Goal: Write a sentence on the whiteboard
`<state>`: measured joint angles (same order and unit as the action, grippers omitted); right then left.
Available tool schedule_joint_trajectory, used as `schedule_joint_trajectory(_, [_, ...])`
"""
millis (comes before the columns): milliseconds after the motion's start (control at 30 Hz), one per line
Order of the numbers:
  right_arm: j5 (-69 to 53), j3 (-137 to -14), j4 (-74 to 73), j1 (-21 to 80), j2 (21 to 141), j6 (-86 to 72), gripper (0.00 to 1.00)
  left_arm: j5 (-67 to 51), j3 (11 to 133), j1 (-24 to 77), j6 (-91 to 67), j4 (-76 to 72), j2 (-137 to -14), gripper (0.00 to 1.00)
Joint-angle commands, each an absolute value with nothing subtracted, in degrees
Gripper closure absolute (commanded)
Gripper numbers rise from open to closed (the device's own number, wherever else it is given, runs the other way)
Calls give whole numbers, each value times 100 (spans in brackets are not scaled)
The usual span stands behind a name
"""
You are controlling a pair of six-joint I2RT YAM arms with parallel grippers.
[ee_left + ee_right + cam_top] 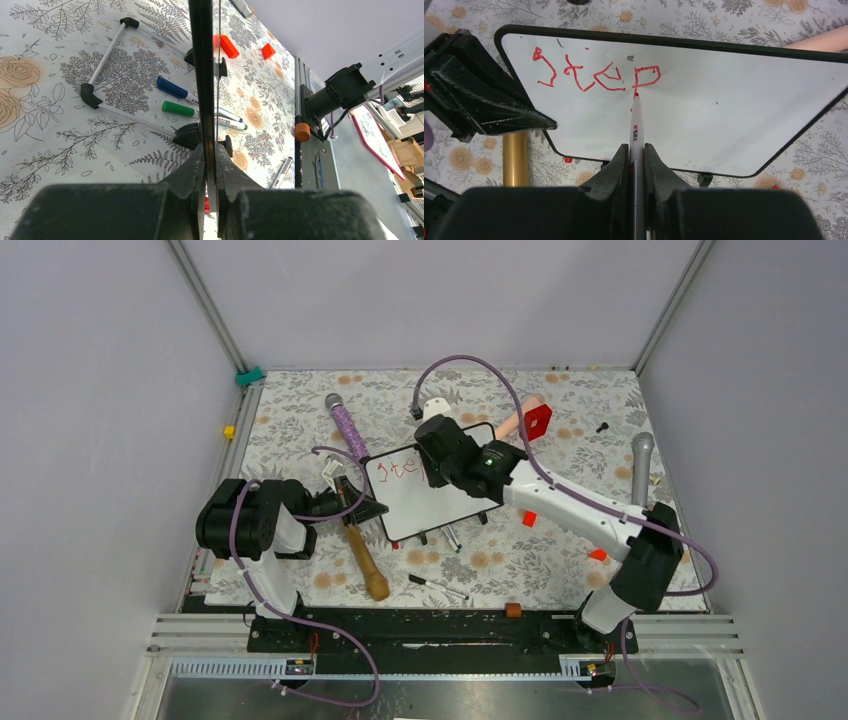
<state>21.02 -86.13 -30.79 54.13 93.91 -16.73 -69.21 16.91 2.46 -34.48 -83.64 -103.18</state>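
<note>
The whiteboard (425,495) is set near the middle of the surface (560,560), slightly toward its left edge, with its writing face turned up and one long side angled toward the far right corner. The left arm is folded low beside the left edge of the surface, its upper links doubled back over the base and its forearm laid out level toward the board. The left claw (365,508) is pressed together on the left rim of the whiteboard, which is seen edge-on between the fingers (197,165) in the left wrist view. The right arm is stretched in a long diagonal from the near right corner toward the centre, with the wrist bent down over the board. The right claw (636,150) is pinched on a white marker (636,125), which is held pointing away from the wrist, its red tip meeting the board at the stem of the last letter. Of the sentence (596,75), only the red word "step" can be read, written along the upper left part of the board. A blue marker (172,89) and a green marker (180,109) are seen lying on the surface just beside the board's black feet, and a gold microphone (365,560) lies near the left claw, toward the near edge.
</note>
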Motion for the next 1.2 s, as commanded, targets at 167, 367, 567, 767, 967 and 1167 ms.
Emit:
schedule_joint_trajectory(167, [2032, -8114, -2555, 5240, 8433, -1792, 100, -7322, 1661, 337, -3015, -8441, -10400, 100])
schedule_joint_trajectory(367, [2196, -8061, -2502, 5230, 8362, -1729, 100, -7321, 1670, 341, -3021, -8448, -10399, 100])
schedule_joint_trajectory(567, [2424, -8638, -2492, 5205, 8376, -1404, 100, -7310, 1670, 343, -3016, -8445, -10407, 100])
schedule_joint_trajectory(767, [2997, -9683, -2614, 5102, 8711, -1121, 100, -7313, 1661, 343, -3014, -8442, -10401, 100])
schedule_joint_trajectory(967, [3290, -10306, -2689, 5056, 8942, -822, 100, -7323, 1653, 343, -3022, -8441, -10397, 100])
schedule_joint_trajectory(1167, [3222, -8507, -1229, 5054, 8010, -860, 100, -7314, 1655, 343, -3032, -8438, -10397, 100])
